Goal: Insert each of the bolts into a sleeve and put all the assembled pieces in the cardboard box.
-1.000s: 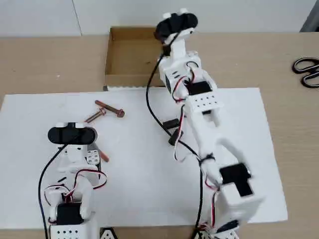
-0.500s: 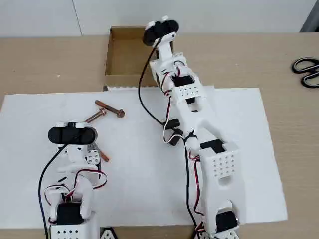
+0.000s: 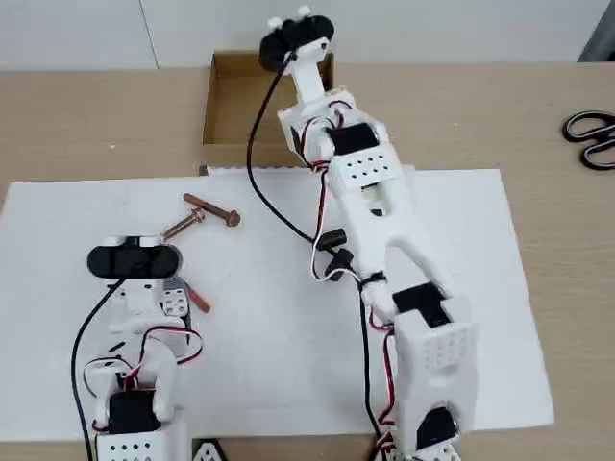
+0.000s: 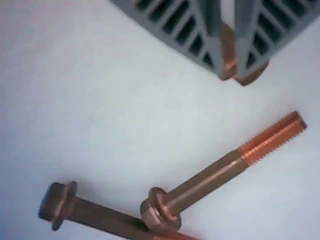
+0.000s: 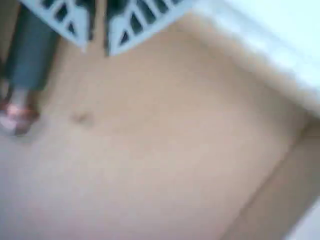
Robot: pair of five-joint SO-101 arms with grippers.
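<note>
While the right arm (image 3: 356,182) hangs over the cardboard box (image 3: 235,154), high view has two loose bolts (image 3: 213,210) on open paper (image 3: 288,336). Left wrist: left end effector (image 4: 228,70) clamps a third bolt (image 4: 227,52). Right wrist: right end effector (image 5: 95,46) slightly parted, empty; one assembled piece (image 5: 27,70) boxed, three bolts judged outstanding.

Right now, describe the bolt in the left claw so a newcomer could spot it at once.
On the wooden table lies a white paper sheet, with the left arm over it. That arm's claw is shut on a copper-coloured metal bolt; unlike the two matching bolts lying loose together toward the brown cardboard box, this one is gripped.
</note>
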